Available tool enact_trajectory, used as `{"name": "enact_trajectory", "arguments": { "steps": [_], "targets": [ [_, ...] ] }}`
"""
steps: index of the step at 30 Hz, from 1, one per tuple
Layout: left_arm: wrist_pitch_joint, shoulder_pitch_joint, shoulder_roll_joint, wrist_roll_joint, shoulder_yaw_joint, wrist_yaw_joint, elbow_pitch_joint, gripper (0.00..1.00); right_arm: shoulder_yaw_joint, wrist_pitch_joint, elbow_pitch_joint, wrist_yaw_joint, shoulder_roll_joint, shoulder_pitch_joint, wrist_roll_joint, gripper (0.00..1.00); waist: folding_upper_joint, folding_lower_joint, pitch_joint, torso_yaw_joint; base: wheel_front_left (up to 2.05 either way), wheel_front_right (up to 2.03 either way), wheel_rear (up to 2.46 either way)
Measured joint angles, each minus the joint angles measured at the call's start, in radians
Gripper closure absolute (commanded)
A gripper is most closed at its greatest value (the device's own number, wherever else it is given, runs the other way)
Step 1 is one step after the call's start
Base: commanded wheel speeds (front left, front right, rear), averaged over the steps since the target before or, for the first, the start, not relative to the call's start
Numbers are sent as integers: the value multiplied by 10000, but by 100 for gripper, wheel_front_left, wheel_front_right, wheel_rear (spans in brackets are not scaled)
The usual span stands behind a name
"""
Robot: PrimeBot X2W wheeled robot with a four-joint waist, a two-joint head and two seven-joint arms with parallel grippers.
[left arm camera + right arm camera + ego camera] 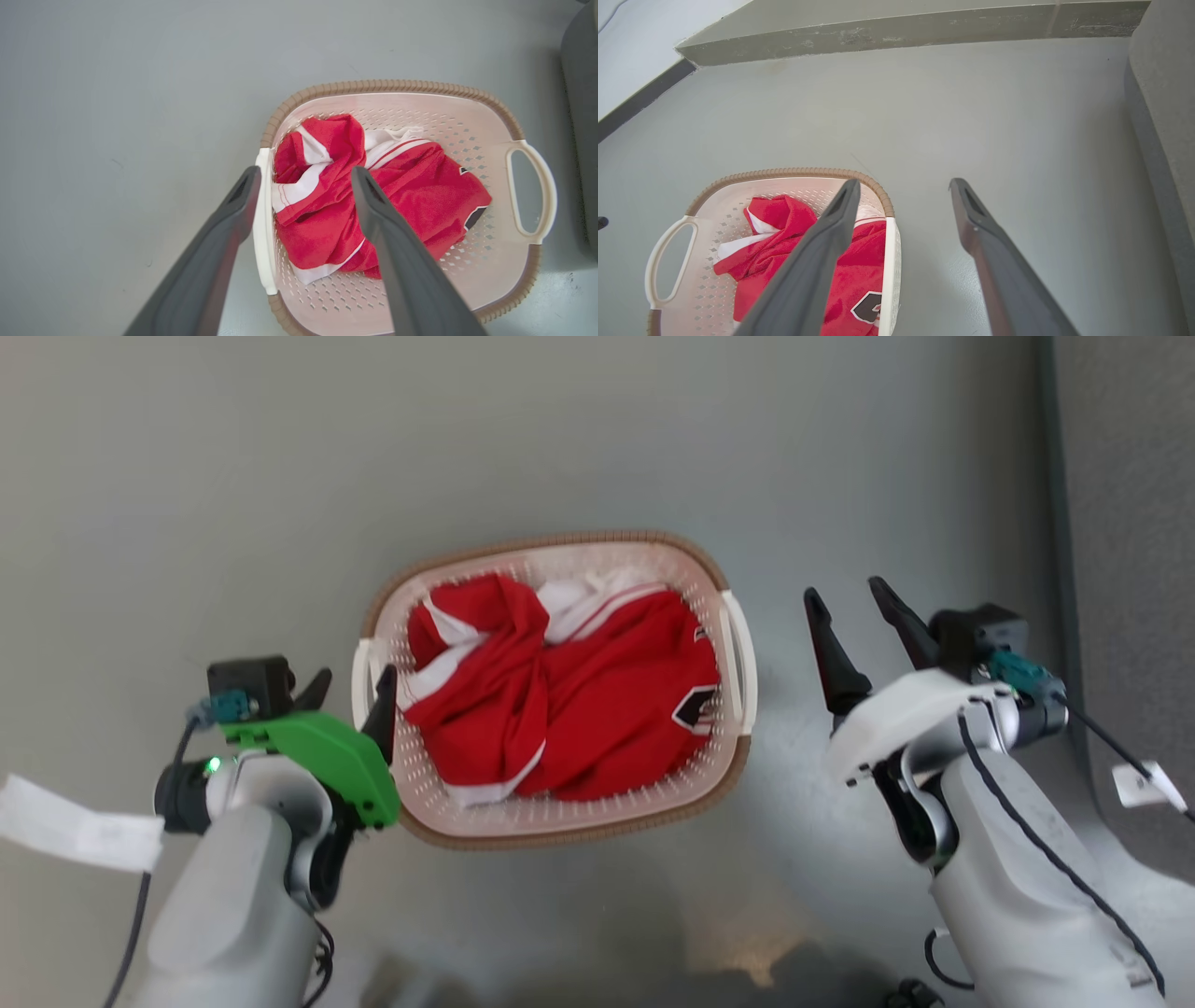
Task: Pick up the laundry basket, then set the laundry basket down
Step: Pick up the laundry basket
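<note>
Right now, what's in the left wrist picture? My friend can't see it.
A cream laundry basket with a brown rim sits on a grey floor, holding crumpled red-and-white clothing. The left gripper is open, its two dark fingers on either side of the basket's near white handle: one outside the basket, one over the clothing.

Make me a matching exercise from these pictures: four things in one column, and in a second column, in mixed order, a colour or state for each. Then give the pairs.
1. rim of the laundry basket
2. clothing
3. left gripper
4. right gripper

A. open, apart from the basket
B. brown
C. red and white
D. jaws open astride a white handle

Pairs: 1-B, 2-C, 3-D, 4-A
</note>
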Motion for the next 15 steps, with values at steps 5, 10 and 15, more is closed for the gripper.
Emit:
{"name": "enact_trajectory", "arguments": {
  "steps": [5,10,15],
  "targets": [
    [65,-565,-10,-59,25,-86,581,0,268,84,491,2,-31,-424,71,0,0,0,537,4,0,0,0],
    [128,-1032,-13,-79,52,-178,1256,0,665,184,1074,86,-81,-858,69,0,0,0,1108,31,0,0,0],
    [130,-1564,-12,-226,44,-324,1937,0,1022,215,1599,92,-86,-1352,94,0,0,0,1669,81,0,0,0]
  ]
}}
